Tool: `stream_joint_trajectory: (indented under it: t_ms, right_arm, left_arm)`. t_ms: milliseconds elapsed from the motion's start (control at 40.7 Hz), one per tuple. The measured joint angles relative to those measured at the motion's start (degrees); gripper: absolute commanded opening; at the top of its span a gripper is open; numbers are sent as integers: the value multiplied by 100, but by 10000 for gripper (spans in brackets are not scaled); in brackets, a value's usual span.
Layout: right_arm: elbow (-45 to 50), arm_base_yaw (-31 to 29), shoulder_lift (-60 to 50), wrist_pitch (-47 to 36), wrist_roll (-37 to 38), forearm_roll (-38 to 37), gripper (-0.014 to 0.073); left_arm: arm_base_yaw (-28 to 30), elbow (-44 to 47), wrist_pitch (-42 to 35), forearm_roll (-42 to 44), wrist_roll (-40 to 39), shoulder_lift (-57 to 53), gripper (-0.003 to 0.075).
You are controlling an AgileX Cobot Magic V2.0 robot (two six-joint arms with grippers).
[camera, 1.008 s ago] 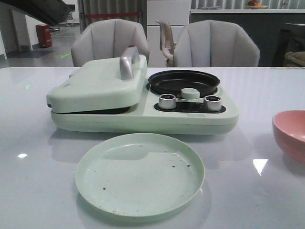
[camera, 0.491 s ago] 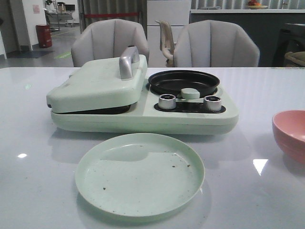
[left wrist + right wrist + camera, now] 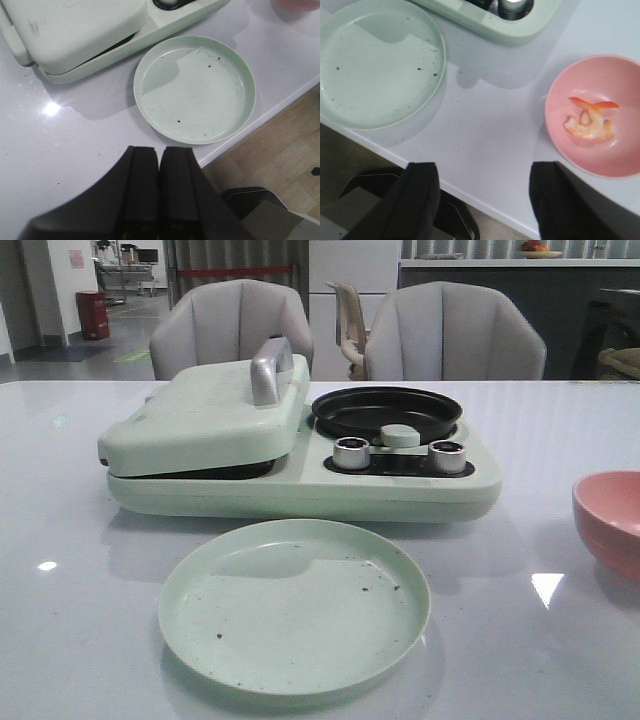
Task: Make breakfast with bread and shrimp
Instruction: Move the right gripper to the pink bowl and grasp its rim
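- So the only real change in the last second: a dark arm-looking shape that sat in the top left corner of the front view is gone now. Nothing on the counter (image 3: pixel 90 640) moved at all.
- The mint breakfast maker (image 3: pixel 300 455) sits with its lid (image 3: pixel 205 420) down on the griddle side, and the little black pan (image 3: pixel 386 410) next to it is bare.
- No bread visible anywhere. My guess is it's under that closed lid, but honestly can't tell from here.
- The shrimp (image 3: pixel 589 120) is in the pink bowl (image 3: pixel 560 125) off on the right side of the counter, well apart from the cooker. Looks like one or two pieces; hard to count.
- The green plate (image 3: pixel 200 630) in front of the cooker has just crumbs and specks on it, no food.
- Left end effector (image 3: pixel 159 170) is nearly closed, probably with something small between its fingers, hanging over the counter's near edge, just beside the plate.
- Right end effector (image 3: pixel 482 195) is spread wide and empty, hovering at the counter edge between the plate and the bowl.
- What it means, imo: the left arm is still while the right one is moving, so it's mid-reach. The open right one is nearest the bowl, so grabbing shrimp for the pan seems the likely next thing.
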Motion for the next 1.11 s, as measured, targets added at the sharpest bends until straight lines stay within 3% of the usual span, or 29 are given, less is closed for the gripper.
stream_joint_trajectory:
  t_ms: [344,467,983,1106]
  right_arm:
    - [-530,-2078,1098,191,75,-324,503]
    - [-734,-2540,1740,165,-1,-364,503]
    - [-1331,-2713,4337,-900,-132,-382,501]
    - [-1400,-2713,4607,-1025,-132,-405,405]
  left_arm:
    - [0,0,0,10,-13,0,100]
    - [0,16,-26,10,-13,0,100]
    - [0,77,-132,10,-13,0,100]
    - [0,77,-132,10,-17,0,100]
